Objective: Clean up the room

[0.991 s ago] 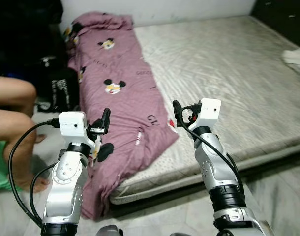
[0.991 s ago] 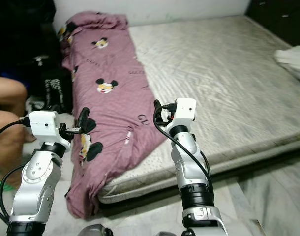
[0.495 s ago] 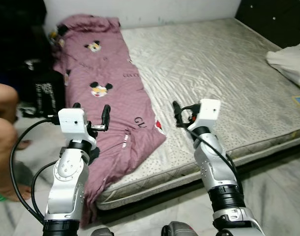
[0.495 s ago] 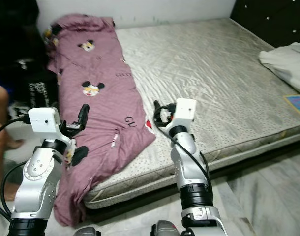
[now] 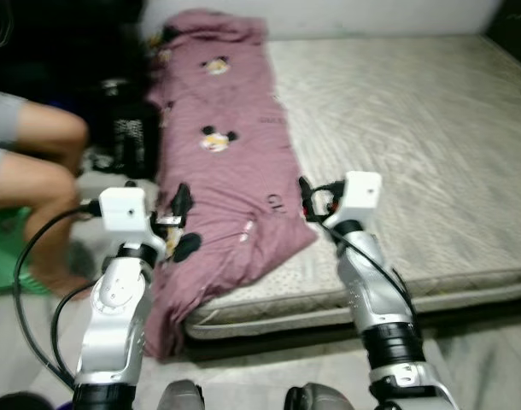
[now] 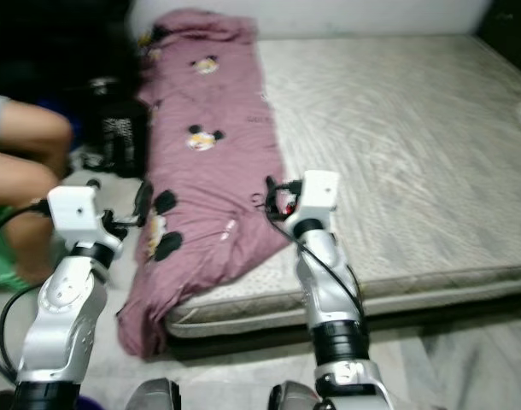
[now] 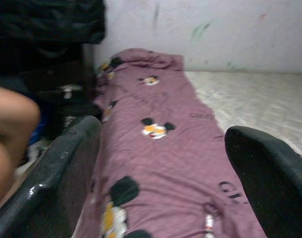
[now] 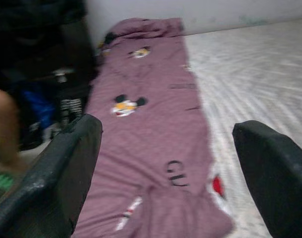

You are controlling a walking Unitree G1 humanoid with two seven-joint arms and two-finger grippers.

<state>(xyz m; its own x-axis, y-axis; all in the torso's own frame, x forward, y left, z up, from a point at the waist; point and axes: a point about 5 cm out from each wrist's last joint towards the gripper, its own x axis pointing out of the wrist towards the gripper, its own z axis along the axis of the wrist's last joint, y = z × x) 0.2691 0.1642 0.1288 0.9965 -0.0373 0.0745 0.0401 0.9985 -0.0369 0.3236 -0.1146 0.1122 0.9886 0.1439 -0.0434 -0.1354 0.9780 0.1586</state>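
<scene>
A mauve blanket (image 5: 235, 171) printed with cartoon mice lies along the left side of a bare grey mattress (image 5: 414, 145), its near end hanging over the corner to the floor. My left gripper (image 5: 158, 203) is held up in front of that hanging end, open, with nothing between its fingers (image 7: 62, 173). My right gripper (image 5: 316, 198) is raised over the blanket's near right edge, also open and holding nothing. In both wrist views the blanket (image 8: 151, 124) stretches away between the spread fingers. The picture is blurred.
A person's bare legs (image 5: 38, 162) are at the left, above something green (image 5: 4, 265) on the floor. A black bag (image 5: 128, 141) and dark clutter stand between the person and the bed. Pale floor (image 5: 465, 342) runs along the mattress's near edge.
The whole view has swung left: the person's legs show more and the white cloth at the right has left the picture. Both arms keep the same raised pose.
</scene>
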